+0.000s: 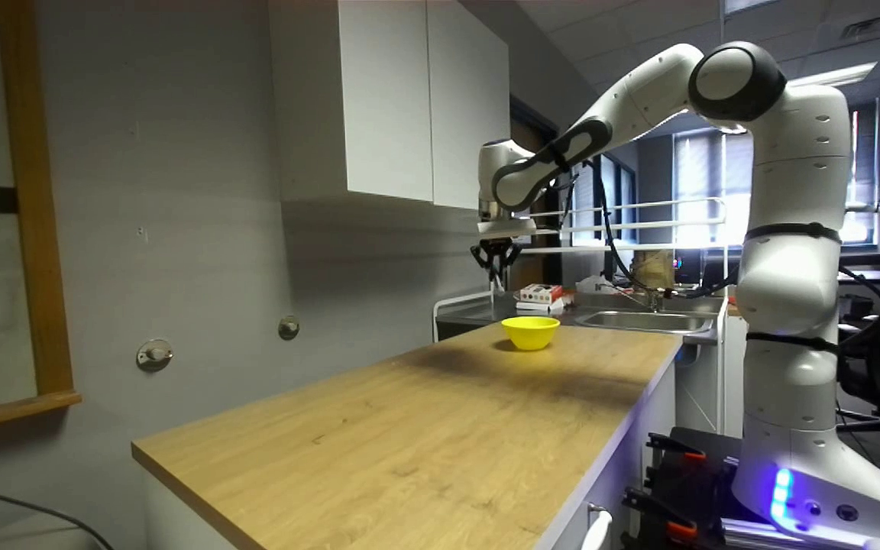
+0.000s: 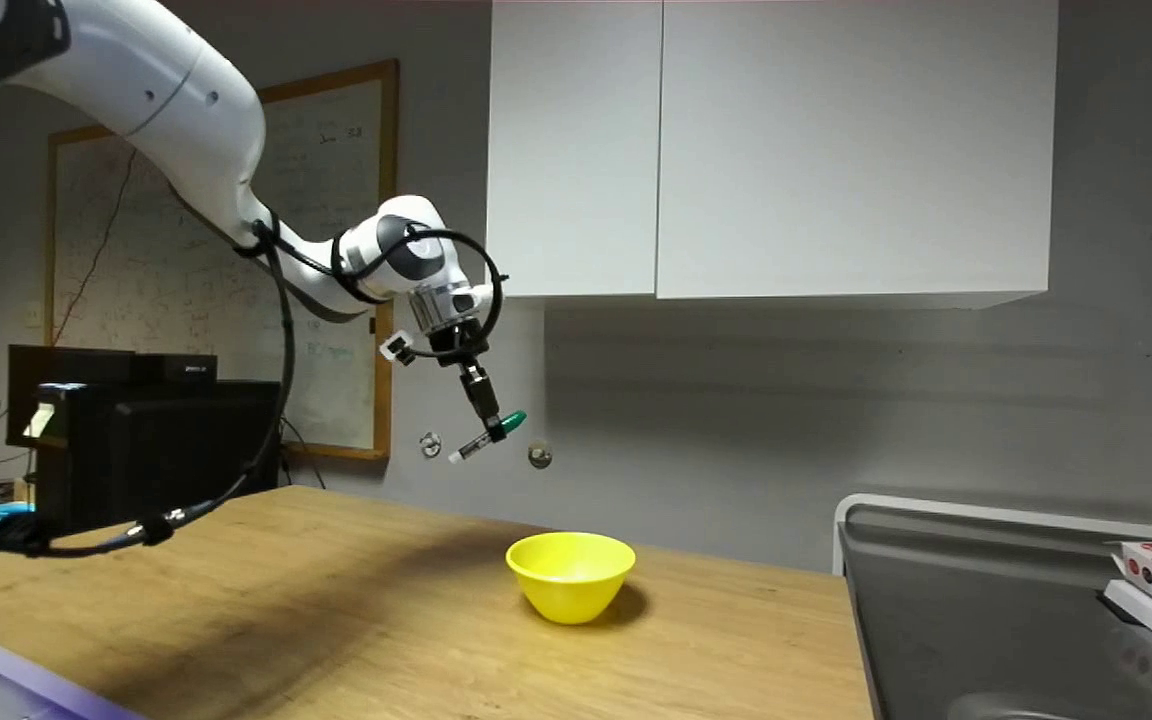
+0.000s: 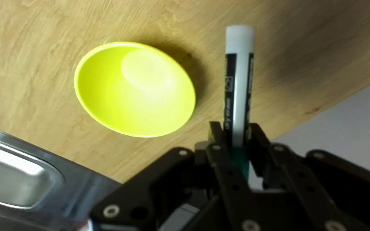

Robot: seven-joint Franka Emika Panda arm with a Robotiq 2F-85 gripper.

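Got a slim white dry-erase marker (image 3: 240, 80) with a black label and a green end, just right of centre in the wrist view, hanging in the air above a light wood-grain countertop (image 3: 27, 64). Can make out "dry erase" on the label. Tilted in an exterior view, around mid-frame, green end up to the right, white end down to the left. Held by a black two-fingered gripper (image 3: 235, 138) poking in from the bottom of the wrist view. Clamped right down on the marker, with only the barrel's width left between the fingers (image 3: 258, 141).

Next out, seeing a smooth round yellow bowl (image 3: 108, 89), left of centre in the wrist view. Sitting upright on the countertop, below and to the right of the gripper in both exterior views.

Further out, spotting a stainless steel sink (image 3: 8, 183) in the lower left corner of the wrist view, plus a small red-and-white cardboard box (image 1: 541, 293) just left of it in an exterior view. Also seeing flat white wall cabinets (image 2: 836, 150) along the top of both exterior views, and a wood-framed whiteboard (image 2: 166, 280) in the upper left of an exterior view. Over on the right of an exterior view, got the jointed white robot arm (image 1: 791, 290), with a blue light strip (image 1: 781, 496) glowing at the base.
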